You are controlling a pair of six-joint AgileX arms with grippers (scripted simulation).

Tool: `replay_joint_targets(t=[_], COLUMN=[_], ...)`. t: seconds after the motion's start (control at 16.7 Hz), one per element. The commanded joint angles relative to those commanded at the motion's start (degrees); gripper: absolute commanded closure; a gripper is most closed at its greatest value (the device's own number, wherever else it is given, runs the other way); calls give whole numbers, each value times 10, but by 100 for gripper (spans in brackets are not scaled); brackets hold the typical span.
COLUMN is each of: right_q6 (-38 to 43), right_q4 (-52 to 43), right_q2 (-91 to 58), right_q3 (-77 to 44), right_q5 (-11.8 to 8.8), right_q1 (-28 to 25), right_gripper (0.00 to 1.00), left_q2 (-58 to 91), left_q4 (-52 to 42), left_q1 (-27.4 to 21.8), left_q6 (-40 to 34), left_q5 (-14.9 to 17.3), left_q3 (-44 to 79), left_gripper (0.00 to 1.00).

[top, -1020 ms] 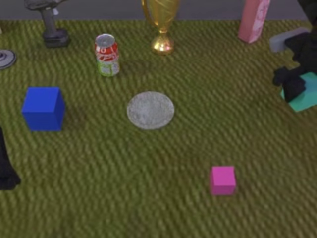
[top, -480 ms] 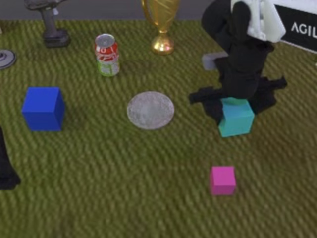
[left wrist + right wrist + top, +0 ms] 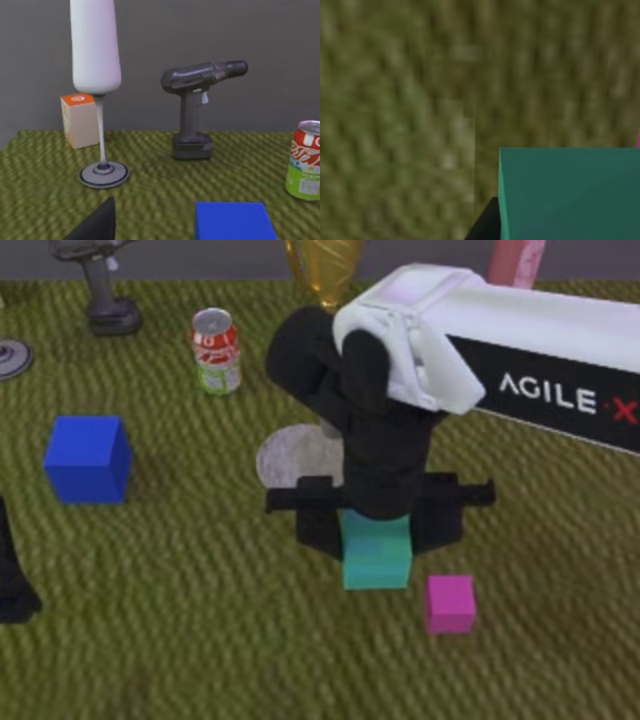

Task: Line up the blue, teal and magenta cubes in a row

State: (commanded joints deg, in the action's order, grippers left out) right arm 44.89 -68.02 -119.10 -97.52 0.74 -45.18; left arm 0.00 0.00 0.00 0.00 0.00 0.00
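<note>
My right gripper pinches the teal cube just left of the magenta cube. The blue cube sits far left, open mat between. My left gripper is parked at the left edge; I cannot tell its fingers.

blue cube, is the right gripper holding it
No, the right gripper is shut on the teal cube, while the blue cube sits alone at the table's left.

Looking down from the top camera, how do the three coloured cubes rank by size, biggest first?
1. Blue cube, clearly the largest.
2. Teal cube, though the right hand covers part of it and may hold it nearer the camera, so its size is less sure.
3. Magenta cube, the smallest.
</note>
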Motion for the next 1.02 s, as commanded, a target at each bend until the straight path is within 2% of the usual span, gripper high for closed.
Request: replay_joint_targets(t=[0.42,0.78,1.02], right_q6=[10,12,13], right_q4=[11,124,144], right_q2=[0,-28,-35], right_q3=[9,90,106], right_q5=[0,0,1], right_q1=[-6,-10,-11], right_gripper=[100,100,100], left_q2=[0,0,0], left_q4=[0,0,0], left_q1=[0,0,0], left_q6=[0,0,0], left_q5=[0,0,0], left_q3=[0,0,0], left_gripper=[0,0,0])
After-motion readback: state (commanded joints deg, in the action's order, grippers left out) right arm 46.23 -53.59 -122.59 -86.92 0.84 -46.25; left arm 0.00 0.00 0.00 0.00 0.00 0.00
